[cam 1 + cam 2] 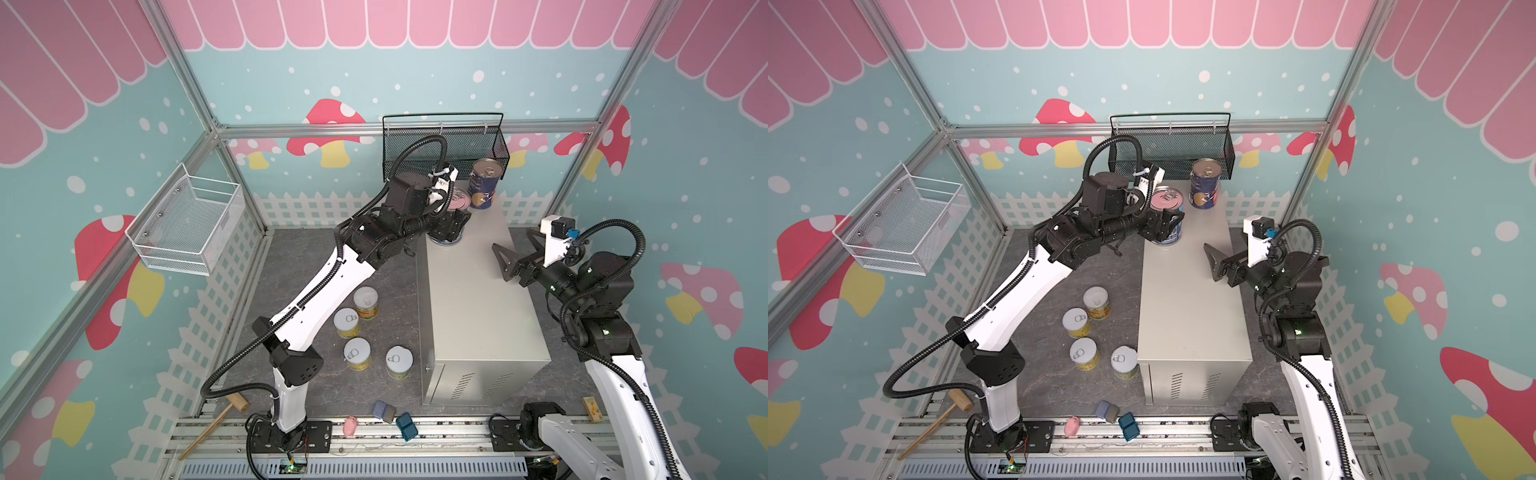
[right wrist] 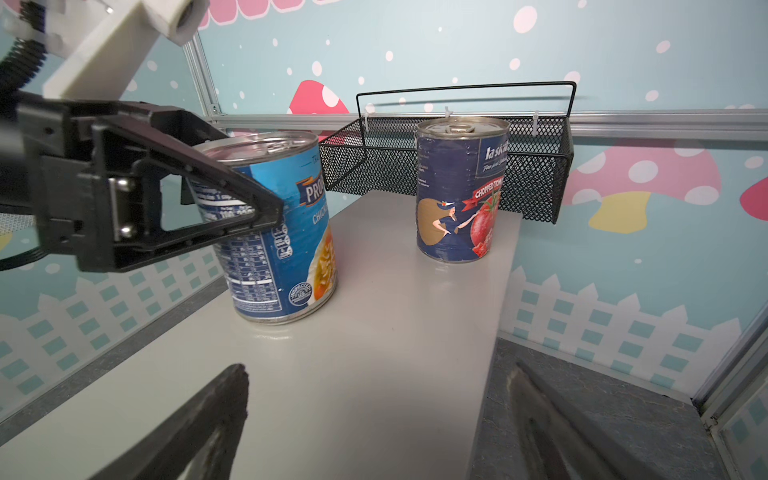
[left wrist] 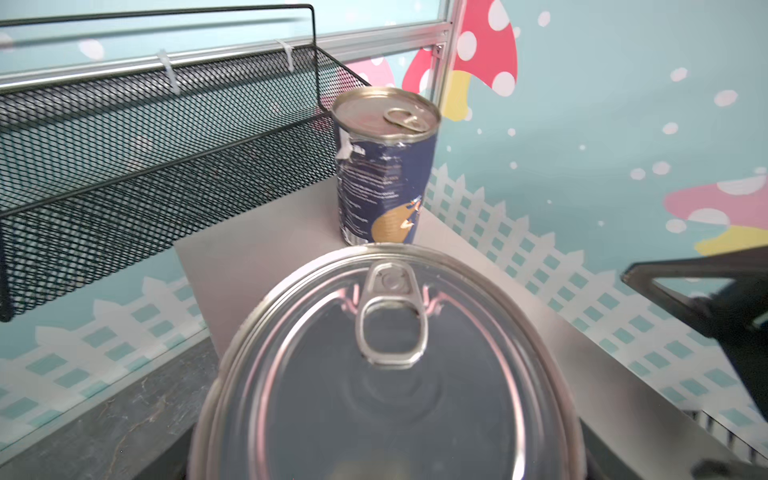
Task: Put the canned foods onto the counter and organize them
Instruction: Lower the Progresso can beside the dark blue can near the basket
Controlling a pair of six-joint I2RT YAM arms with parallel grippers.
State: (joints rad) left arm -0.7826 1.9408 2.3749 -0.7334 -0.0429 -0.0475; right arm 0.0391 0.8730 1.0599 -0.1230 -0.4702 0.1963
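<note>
A blue soup can (image 1: 1168,199) stands at the far left edge of the beige counter (image 1: 1187,311), and my left gripper (image 1: 1165,224) is shut on its sides. Its lid (image 3: 390,374) fills the left wrist view, hiding the jaws there. In the right wrist view one left finger (image 2: 232,195) presses the can's label (image 2: 286,232). A dark blue tomato can (image 1: 484,185) (image 3: 386,166) stands apart at the counter's far end. Several short yellow cans (image 1: 357,353) stand on the floor left of the counter. My right gripper (image 1: 500,262) (image 2: 378,370) hangs open and empty over the counter's right edge.
A black mesh basket (image 1: 444,141) hangs on the back wall just behind the counter. A white wire basket (image 1: 187,224) is on the left wall. A wooden mallet (image 1: 216,424), blue blocks (image 1: 406,426) and a pink block (image 1: 350,426) lie by the front rail.
</note>
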